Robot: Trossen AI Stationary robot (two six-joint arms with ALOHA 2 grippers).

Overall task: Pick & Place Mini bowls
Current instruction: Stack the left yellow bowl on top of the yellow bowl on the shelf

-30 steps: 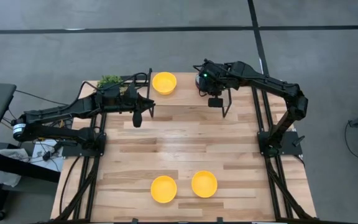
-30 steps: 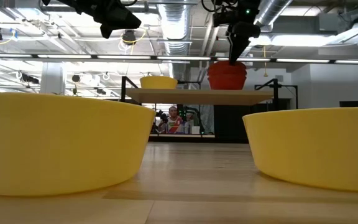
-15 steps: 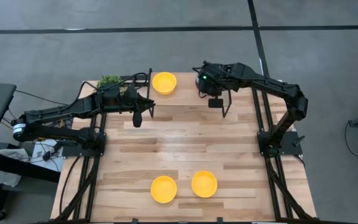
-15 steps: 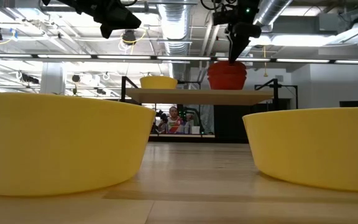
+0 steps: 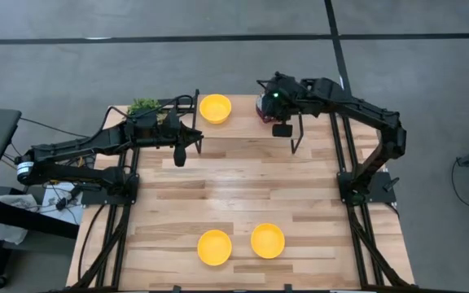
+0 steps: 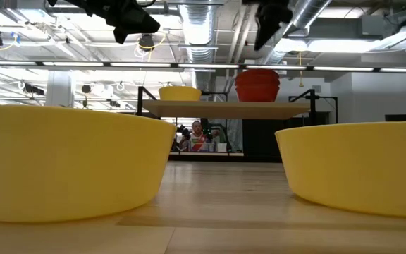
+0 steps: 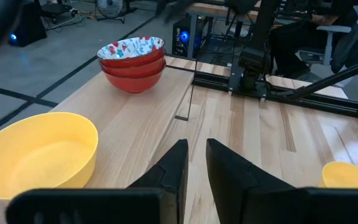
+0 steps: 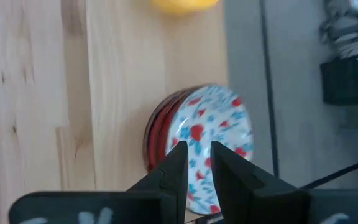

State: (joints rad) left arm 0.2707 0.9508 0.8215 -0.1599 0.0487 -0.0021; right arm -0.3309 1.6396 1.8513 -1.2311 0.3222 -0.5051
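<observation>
A stack of mini bowls (image 7: 132, 67), red outside and white with a red-and-dark floral pattern inside, rests on its base at the table's far edge and shows red in the low view (image 6: 257, 86). My right gripper (image 8: 197, 155) hovers above the stack (image 8: 219, 124), clear of it (image 6: 266, 25), its fingers a narrow gap apart and empty. One yellow bowl (image 5: 215, 107) stands left of the stack. Two more yellow bowls (image 5: 214, 247) (image 5: 267, 240) sit at the near edge. My left gripper (image 7: 195, 163) waits slightly open above the table's left half (image 5: 180, 155).
A small green potted plant (image 5: 145, 106) stands at the far left corner, beside the left arm. Bare wood (image 5: 243, 191) lies between the far and near bowls. Black frame rails (image 5: 348, 203) run along both sides. People show in the room beyond the table (image 6: 199, 134).
My right gripper has risen straight up from the rim of the floral stack, where its fingertips stood half a second ago, and now hangs well above it. The stack has stayed in place. The left arm has kept still.
</observation>
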